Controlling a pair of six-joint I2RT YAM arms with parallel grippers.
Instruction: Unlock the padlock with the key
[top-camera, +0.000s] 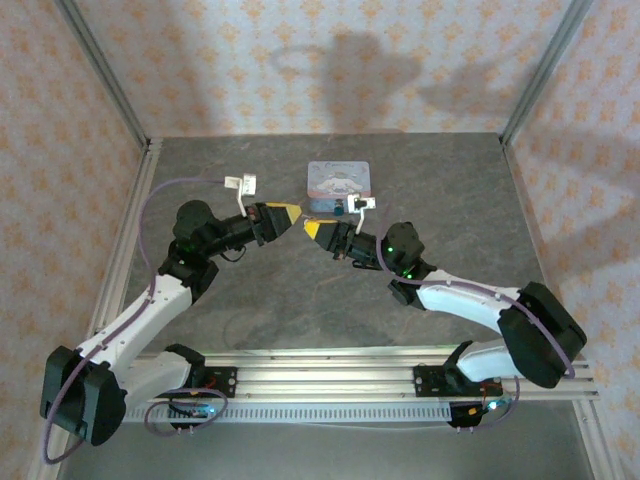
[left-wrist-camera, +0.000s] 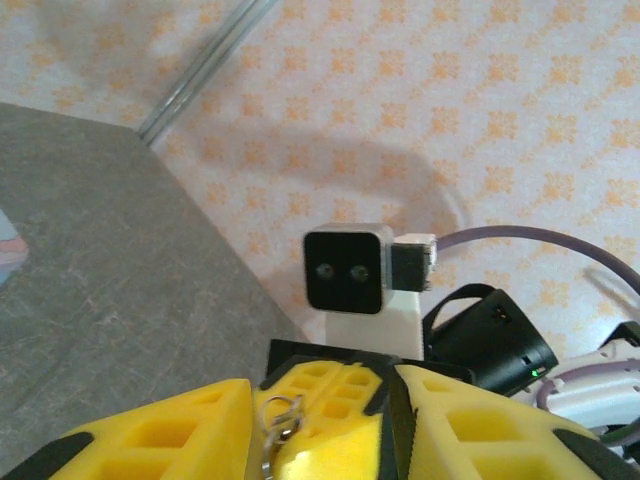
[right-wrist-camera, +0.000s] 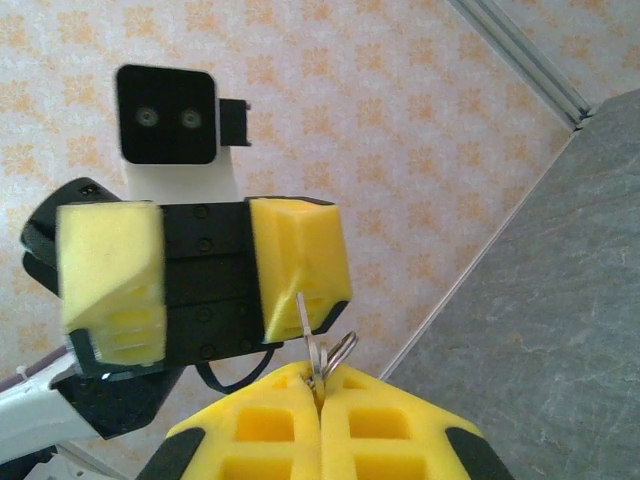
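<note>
My right gripper (right-wrist-camera: 322, 375) is shut on the key (right-wrist-camera: 308, 325). The thin metal blade sticks up out of the yellow fingertips, with a small ring beside it. In the top view the left gripper (top-camera: 290, 214) and right gripper (top-camera: 312, 229) meet tip to tip above the table. My left gripper (left-wrist-camera: 320, 400) is open, its yellow fingers (left-wrist-camera: 150, 440) standing on either side of the right gripper's tip, and the key ring (left-wrist-camera: 280, 412) lies in the gap. The padlock (top-camera: 341, 209) is a small dark blue patch at the near edge of the tin.
A light-blue printed tin (top-camera: 340, 180) lies at the back middle of the grey table (top-camera: 450, 200). Metal frame posts (top-camera: 105, 80) and papered walls enclose the table on three sides. An aluminium rail (top-camera: 330, 372) runs along the near edge.
</note>
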